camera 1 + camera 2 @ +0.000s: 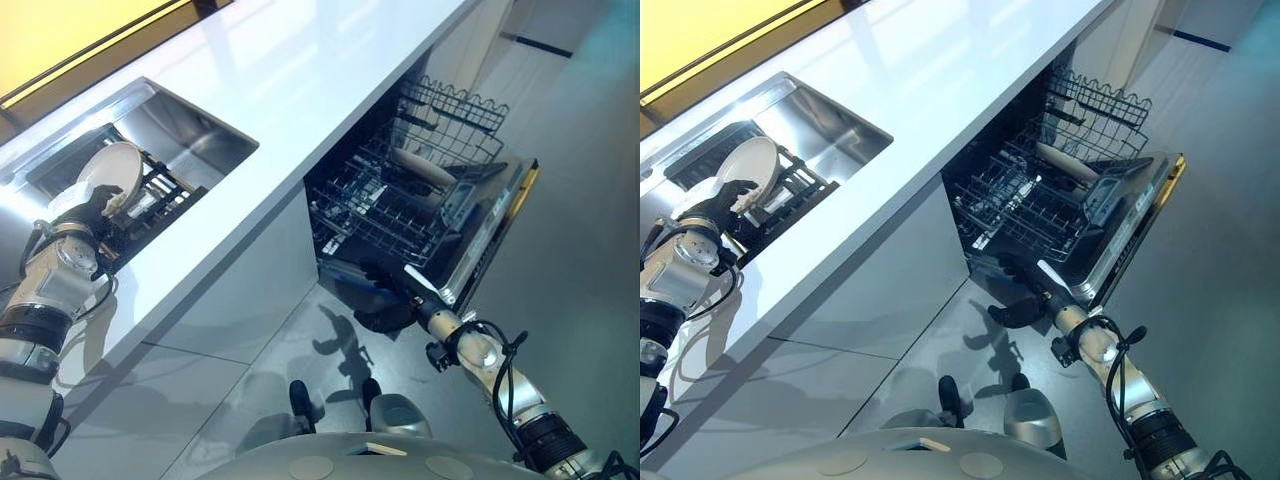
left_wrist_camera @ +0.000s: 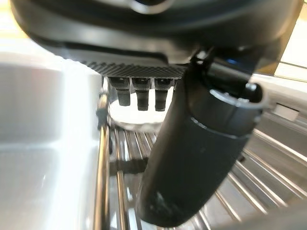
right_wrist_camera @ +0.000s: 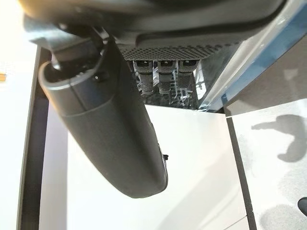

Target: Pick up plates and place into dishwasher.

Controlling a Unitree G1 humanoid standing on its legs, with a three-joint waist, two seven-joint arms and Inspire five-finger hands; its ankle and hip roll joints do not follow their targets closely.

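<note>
The robot's left hand [image 1: 88, 205], at nine o'clock, reached with open fingers toward a white plate [image 1: 115, 172] standing in the sink [image 1: 190, 135] rack. The right hand [image 1: 392, 300], fingers relaxed and empty, hung by the open dishwasher [image 1: 420, 200] at three o'clock. This looked like the pick-up step; next, the plate likely needed lifting clear and carrying across.
</note>
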